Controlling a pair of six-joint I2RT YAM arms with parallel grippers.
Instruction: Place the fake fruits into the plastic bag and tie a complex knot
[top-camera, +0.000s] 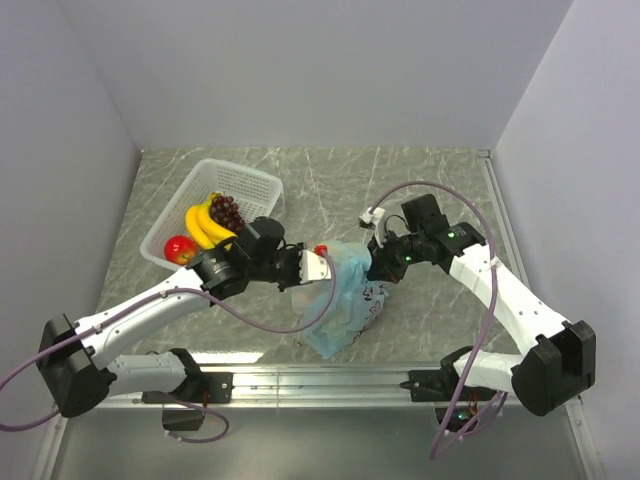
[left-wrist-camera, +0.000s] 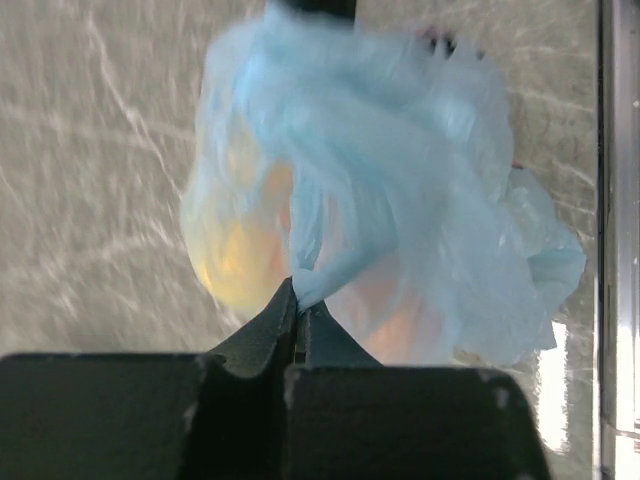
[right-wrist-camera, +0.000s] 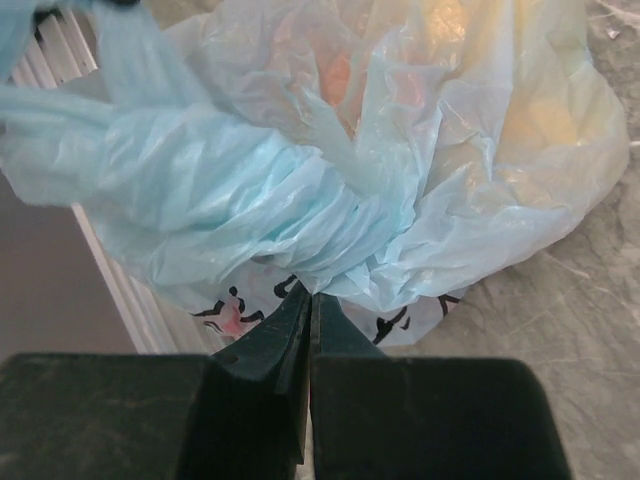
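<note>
The light-blue plastic bag (top-camera: 348, 296) lies on the table between my arms, with orange and yellow fruit showing through it (left-wrist-camera: 240, 250) (right-wrist-camera: 520, 110). My left gripper (top-camera: 318, 266) (left-wrist-camera: 298, 296) is shut on a twisted handle of the bag (left-wrist-camera: 330, 270). My right gripper (top-camera: 378, 264) (right-wrist-camera: 310, 296) is shut on the bunched blue plastic (right-wrist-camera: 300, 230) at the bag's other side. Yellow bananas (top-camera: 203, 224), dark grapes (top-camera: 226, 210) and a red apple (top-camera: 179, 248) lie in the white basket (top-camera: 250, 183). No finished knot shows.
The white latticed basket stands at the back left, just behind my left arm. A metal rail (top-camera: 320, 380) runs along the table's near edge, close to the bag. Grey walls close in the table on three sides.
</note>
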